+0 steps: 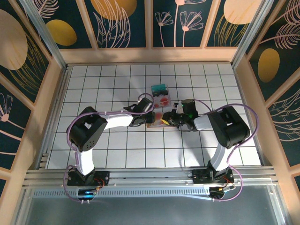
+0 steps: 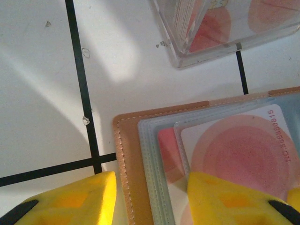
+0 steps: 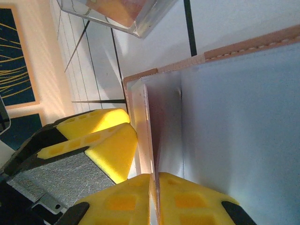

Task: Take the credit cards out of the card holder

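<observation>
Tan-brown folding card holder [image 2: 129, 159] lies open between the grippers, with a white-and-pink credit card [image 2: 234, 150] in its blue-grey sleeve.
Left gripper [image 2: 150, 187] gapes astride the holder's edge, while the right gripper [image 3: 153, 187] pinches a thin raised leaf of the holder. Beyond the holder, a clear plastic box [image 2: 206, 52] holds pink cards, with teal cards [image 1: 159, 87] farther on.

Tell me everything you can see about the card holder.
The card holder lies open on the white tiled table, between both claws. Tan, leather-like cover with stitched edge; bluish clear sleeves inside, a white-pink card in one. The left claw straddles its edge, one finger over the card; the right claw pinches a raised thin leaf.
</observation>
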Motion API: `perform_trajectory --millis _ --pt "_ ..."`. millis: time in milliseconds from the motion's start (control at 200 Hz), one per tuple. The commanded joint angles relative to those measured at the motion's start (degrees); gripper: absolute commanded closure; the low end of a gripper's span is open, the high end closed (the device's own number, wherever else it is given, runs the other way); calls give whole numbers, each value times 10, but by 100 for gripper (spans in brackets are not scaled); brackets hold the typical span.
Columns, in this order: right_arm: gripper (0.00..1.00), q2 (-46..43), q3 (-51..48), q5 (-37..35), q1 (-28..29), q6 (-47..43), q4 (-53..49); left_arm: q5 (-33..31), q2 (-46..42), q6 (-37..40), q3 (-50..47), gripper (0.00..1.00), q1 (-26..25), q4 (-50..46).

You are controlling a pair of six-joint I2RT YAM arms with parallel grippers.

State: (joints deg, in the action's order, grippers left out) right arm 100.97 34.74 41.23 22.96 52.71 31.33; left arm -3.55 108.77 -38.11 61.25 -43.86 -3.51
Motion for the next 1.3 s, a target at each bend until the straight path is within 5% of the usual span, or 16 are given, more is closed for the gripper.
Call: perform_trajectory --millis 0,520,1296 --pt "89 -35 -10 14 -6 2 42 2 17 -3 -3 55 -9 -74" --pt "95 -48 -27 8 -15 -5 26 -4 15 -3 -3 48 -9 -83" --pt "100 -105 -5 -69 -42 -111 -168 1 -1 -11 -14 58 -9 -85"
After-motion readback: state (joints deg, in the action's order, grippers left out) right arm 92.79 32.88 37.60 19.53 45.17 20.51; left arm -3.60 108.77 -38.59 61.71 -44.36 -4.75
